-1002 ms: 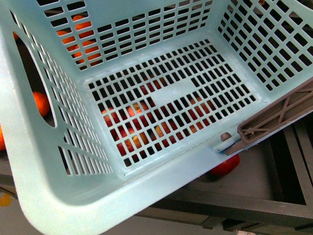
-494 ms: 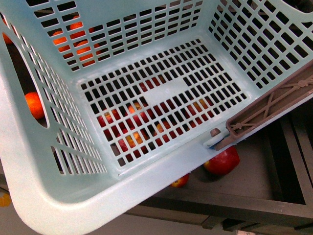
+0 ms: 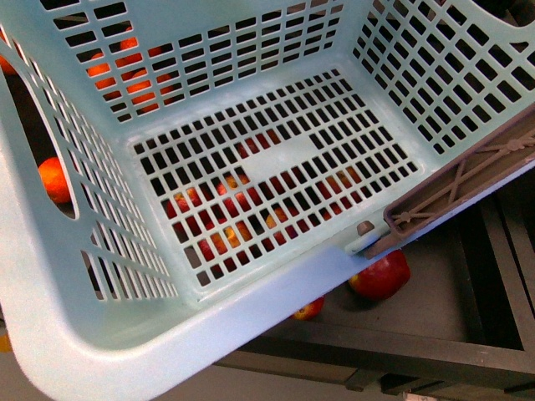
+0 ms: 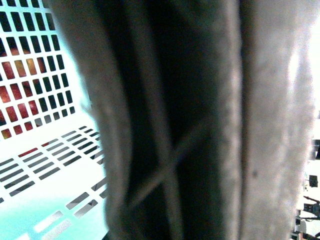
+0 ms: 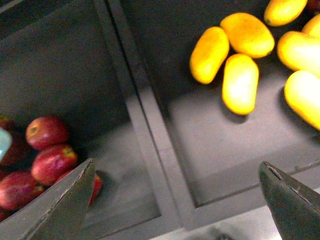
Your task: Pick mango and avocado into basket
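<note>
Teal plastic, smooth and glossy, slotted on every wall and across its floor, fills the front view. The basket (image 3: pixel 50 276) sits askew in the frame above dark grey bins. At the left edge a round orange fruit (image 3: pixel 54 180) shows through the oval hand-hole. More orange glows behind the slots at the upper left. Red-and-yellow fruit (image 3: pixel 226 209) can be seen through the floor slots at centre. At the right, the brown handle (image 3: pixel 468 180), ribbed and cross-braced, slants down to its pivot on the rim. Below that pivot, at the lower right, lies a shiny red fruit (image 3: pixel 380 274).

The left wrist view is almost all blurred brown handle, pressed close to the lens, with bright teal slots beside it. The left gripper is not visible in any view, so the state of its jaws cannot be told.

In the right wrist view the right gripper (image 5: pixel 176 161) has its two dark, wedge-shaped fingers (image 5: pixel 65 205) spread wide and holding nothing. Rounded red fruits (image 5: pixel 47 132) are heaped in the matte grey bin on one side of a raised divider (image 5: pixel 150 135). In the bin on the other side lies a smooth yellow-orange mango (image 5: pixel 240 82), elongated and oval. It is among several like it and touches one neighbour. It lies ahead of the open jaws, well clear of both fingers.
</note>
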You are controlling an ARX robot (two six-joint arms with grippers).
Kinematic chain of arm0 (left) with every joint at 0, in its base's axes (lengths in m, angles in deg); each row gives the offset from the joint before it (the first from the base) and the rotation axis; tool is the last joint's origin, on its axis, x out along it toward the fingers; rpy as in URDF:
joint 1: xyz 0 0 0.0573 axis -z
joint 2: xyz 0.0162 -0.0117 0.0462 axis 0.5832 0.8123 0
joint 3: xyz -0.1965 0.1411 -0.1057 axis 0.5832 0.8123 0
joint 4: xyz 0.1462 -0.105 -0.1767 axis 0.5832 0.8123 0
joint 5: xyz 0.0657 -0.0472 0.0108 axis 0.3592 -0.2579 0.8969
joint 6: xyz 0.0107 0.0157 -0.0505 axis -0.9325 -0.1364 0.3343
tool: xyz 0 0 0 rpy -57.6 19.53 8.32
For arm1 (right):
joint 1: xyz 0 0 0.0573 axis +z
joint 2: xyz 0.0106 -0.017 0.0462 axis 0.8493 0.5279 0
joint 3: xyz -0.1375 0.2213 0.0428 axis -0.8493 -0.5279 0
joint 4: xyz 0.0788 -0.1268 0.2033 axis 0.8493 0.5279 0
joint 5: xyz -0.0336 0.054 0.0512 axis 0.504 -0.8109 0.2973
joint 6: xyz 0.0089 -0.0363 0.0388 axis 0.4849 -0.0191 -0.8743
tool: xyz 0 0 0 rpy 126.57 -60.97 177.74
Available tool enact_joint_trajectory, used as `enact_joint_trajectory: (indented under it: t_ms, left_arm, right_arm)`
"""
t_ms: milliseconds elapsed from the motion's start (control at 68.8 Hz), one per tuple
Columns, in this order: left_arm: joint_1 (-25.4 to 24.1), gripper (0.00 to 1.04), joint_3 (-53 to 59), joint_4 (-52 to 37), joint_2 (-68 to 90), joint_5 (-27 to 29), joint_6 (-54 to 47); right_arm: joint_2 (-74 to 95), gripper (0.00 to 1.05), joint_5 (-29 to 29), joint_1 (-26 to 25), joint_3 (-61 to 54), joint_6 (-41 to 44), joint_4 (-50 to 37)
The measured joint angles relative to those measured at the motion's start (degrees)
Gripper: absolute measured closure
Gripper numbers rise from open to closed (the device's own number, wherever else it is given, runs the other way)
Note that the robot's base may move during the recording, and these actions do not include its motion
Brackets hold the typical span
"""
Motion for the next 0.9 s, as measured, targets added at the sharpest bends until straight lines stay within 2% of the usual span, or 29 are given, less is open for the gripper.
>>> enact_joint_trajectory:
  t_ms: [131, 320, 610, 901]
  left_arm:
    - [0.0, 0.92, 0.0, 0.0, 0.0, 0.07, 0.02]
    - [0.0, 0.92, 0.0, 0.0, 0.0, 0.07, 0.0]
    - [0.02, 0.92, 0.0, 0.0, 0.0, 0.02, 0.0]
    - [0.0, 0.92, 0.0, 0.0, 0.0, 0.04, 0.0]
  right_arm:
    - [18.43, 0.09, -0.81, -5.35, 6.86, 6.45, -8.09]
    - [40.26, 0.09, 2.4, -9.07, 16.98, 11.34, -8.87]
    - [59.25, 0.09, 4.72, -8.17, 30.01, 9.97, -8.72]
    - [67.12, 0.09, 5.68, -6.69, 40.85, 7.91, -6.05]
